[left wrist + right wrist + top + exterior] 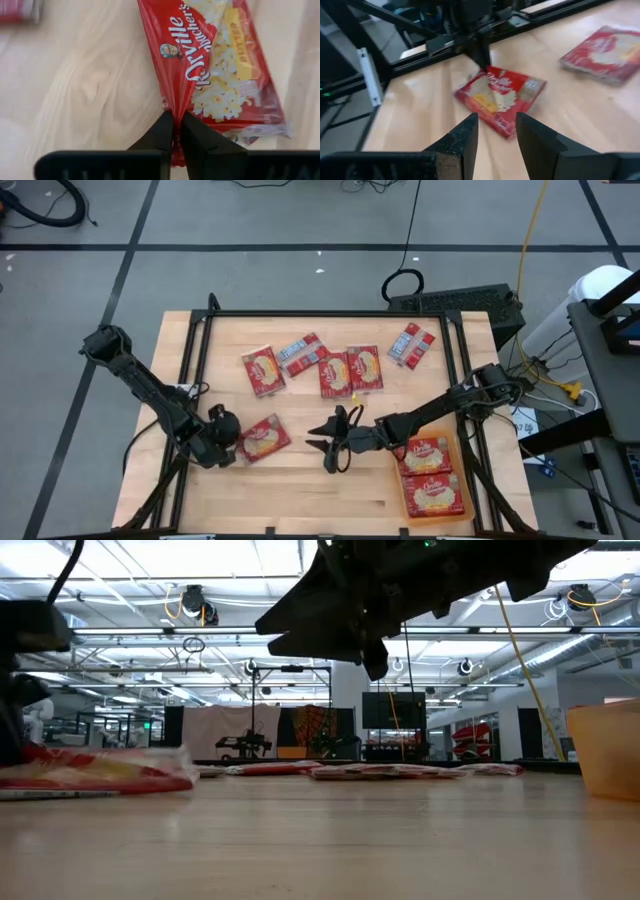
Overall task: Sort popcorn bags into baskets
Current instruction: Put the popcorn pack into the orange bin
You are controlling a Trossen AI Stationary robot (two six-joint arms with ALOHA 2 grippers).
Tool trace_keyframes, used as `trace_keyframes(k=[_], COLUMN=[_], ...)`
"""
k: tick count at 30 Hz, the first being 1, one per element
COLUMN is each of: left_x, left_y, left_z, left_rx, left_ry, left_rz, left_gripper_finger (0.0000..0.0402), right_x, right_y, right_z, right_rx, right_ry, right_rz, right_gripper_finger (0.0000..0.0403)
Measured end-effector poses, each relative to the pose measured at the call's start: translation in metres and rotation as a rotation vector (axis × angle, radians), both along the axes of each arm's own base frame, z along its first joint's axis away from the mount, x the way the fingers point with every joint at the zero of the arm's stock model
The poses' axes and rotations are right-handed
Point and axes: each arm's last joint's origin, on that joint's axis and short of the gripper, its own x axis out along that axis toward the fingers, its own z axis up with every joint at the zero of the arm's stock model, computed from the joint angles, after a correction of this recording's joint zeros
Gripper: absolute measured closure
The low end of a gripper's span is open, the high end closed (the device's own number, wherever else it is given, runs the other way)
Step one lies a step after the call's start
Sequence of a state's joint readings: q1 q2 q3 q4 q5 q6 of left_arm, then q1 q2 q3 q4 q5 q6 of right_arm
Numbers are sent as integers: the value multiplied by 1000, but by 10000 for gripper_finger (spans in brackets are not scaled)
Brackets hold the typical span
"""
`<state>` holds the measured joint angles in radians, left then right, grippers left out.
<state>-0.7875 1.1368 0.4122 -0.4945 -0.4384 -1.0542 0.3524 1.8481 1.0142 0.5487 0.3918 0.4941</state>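
Pinching only the thin crimped edge of the bag (215,65) is your main risk here: the left gripper (176,131) has its fingers pressed together on the film at one end of the packet, not on the body, so you should expect the seam to slide out or the bag to swing and droop once it leaves the wood, and a swinging bag may miss the basket (437,476) or land across its rim. That basket sits at the lower right of the high view with two bags already lying in it, which looks like most of its floor, so a third could ride on top and slip off. The carry would also cross the middle of the table (290,490), where the right gripper (331,445) hangs well above the wood with its fingers spread and nothing between them; judge the clearance before you move, since the two arms could meet there. Pose: the left arm reaches in from the upper left of the high view, elbow low, wrist at lower centre-left, gripper touching the near end of the bag, which is creased and pulled up by the grip. The right arm stretches from the right edge toward centre, pointed at that same bag. Five more bags (350,368) lie in a loose row across the upper middle, well apart from both grippers.
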Motion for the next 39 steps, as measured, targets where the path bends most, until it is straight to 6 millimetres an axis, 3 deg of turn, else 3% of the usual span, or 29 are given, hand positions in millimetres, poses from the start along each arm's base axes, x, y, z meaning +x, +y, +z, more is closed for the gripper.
trace_keyframes(k=[4,12,18,25,32,39], left_x=[7,24,35,42,45,53], left_y=[0,-3,1,5,5,-1], left_z=[6,17,24,29,26,19], left_rx=[63,191,299,411,420,418], left_ry=[-91,-274,-340,-387,-382,-401], left_rz=[-75,-197,-250,-243,-238,-242], left_gripper_finger=[391,387,391,389,384,386], right_x=[2,14,21,25,27,25], right_y=[2,5,-12,-38,-48,-45], right_z=[-7,-42,-25,-6,-5,-9], right_rx=[23,56,121,248,194,172], right_ry=[6,19,-34,-60,-75,-27], right_rz=[29,56,-3,32,-16,0], right_gripper_finger=[269,226,193,188,229,356])
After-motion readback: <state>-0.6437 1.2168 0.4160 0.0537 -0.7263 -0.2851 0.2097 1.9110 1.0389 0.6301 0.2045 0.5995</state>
